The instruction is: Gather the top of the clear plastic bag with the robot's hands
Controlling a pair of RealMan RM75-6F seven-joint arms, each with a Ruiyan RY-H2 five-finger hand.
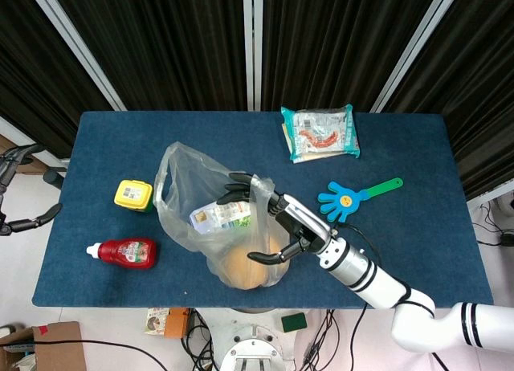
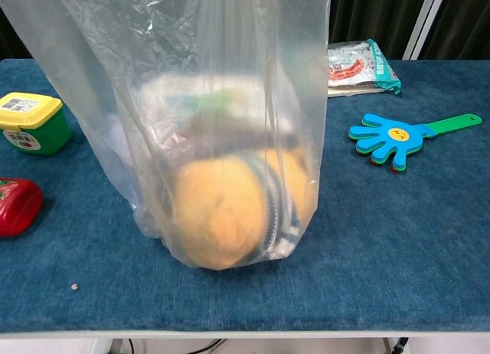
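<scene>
The right hand, fingers spread, seems to press against the upright clear plastic bag on the tabletop; whether it grips is unclear. The left hand hangs released beside the edge.

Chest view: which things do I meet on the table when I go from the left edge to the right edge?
Red bottle → yellow-lidded green tub → clear plastic bag with an orange round thing inside → snack packet → blue hand-shaped clapper.
</scene>
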